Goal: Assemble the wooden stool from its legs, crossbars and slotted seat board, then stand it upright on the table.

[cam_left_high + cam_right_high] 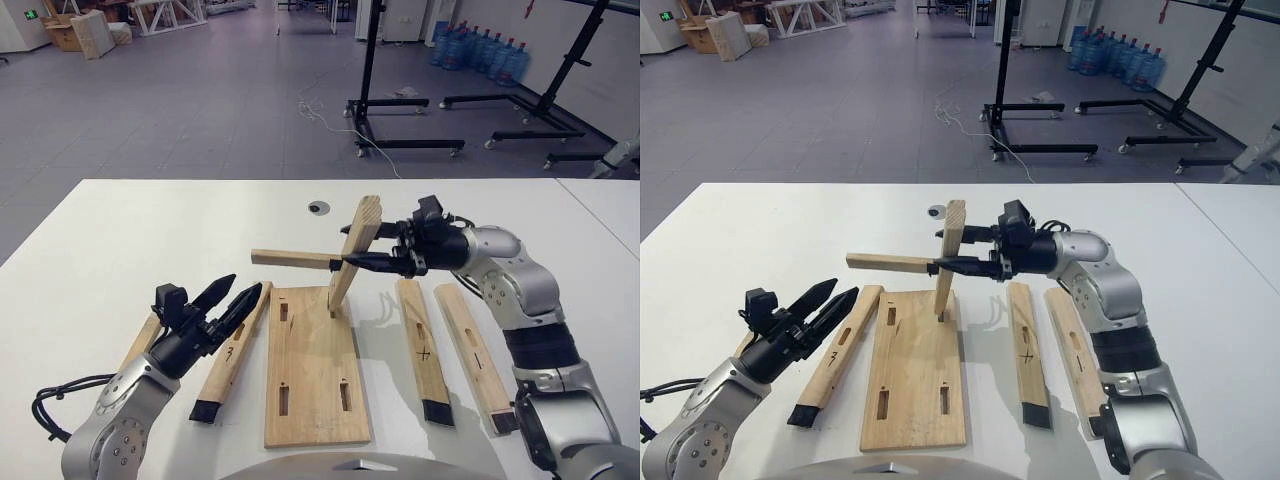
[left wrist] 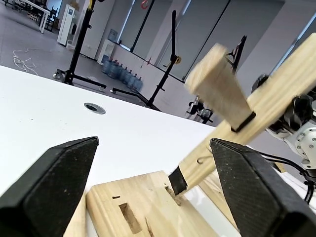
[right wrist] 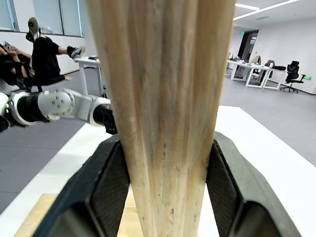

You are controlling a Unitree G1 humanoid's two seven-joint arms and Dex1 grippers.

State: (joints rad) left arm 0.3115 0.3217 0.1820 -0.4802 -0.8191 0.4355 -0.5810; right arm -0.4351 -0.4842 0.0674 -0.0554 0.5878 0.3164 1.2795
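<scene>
The slotted seat board [image 1: 312, 370] lies flat at the table's front centre. A wooden leg [image 1: 356, 253] stands tilted with its dark foot on the board's far end, and a crossbar [image 1: 290, 259] sticks out of it to the left. My right gripper [image 1: 358, 250] is shut on this leg, its fingers [image 3: 111, 187] pressed on both sides. My left gripper [image 1: 236, 297] is open above another leg [image 1: 232, 352] lying left of the board, holding nothing. Two more legs [image 1: 421, 348] [image 1: 477, 357] lie right of the board. In the left wrist view the held leg [image 2: 232, 136] rises over the board [image 2: 143, 207].
A further wooden piece [image 1: 140, 341] lies partly hidden under my left arm. A round cable hole [image 1: 318, 208] sits in the table's far middle. Black stands on wheels [image 1: 405, 110] and water bottles [image 1: 478, 48] are on the floor beyond the table.
</scene>
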